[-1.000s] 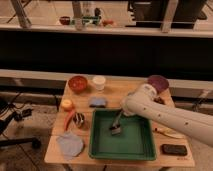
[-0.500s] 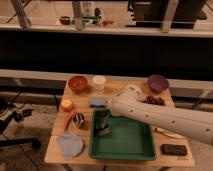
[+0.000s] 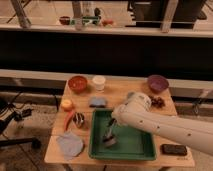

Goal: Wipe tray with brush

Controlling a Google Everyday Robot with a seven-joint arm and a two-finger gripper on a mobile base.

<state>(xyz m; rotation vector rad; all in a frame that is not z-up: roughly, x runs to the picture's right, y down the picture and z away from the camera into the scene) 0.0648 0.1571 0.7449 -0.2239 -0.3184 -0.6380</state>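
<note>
– Well, where is the gripper [image 3: 112, 123] to be found?
– It is seen over the left half of the tray [image 3: 142, 145], held above the raised sides, at the end of a white arm [image 3: 165, 125] reached in from the right.
– And how are its fingers set?
– They are closed tight, and the thin dark handle of the brush [image 3: 109, 138] is clamped between them.
– Where is the brush placed?
– It is held nearly upright, slightly tilted, with the pale bristle head rested on the tray floor towards the front left corner.
– What is laid around the tray?
– The tray is set on a wooden table [image 3: 125, 95]. A blue-grey pad [image 3: 98, 102] is laid just behind it, a crumpled cloth [image 3: 70, 144] just to its left, and a flat black block [image 3: 173, 149] beside its front right corner. A red bowl [image 3: 78, 83], a white cup [image 3: 99, 82] and a purple bowl [image 3: 157, 82] are lined along the far edge.
</note>
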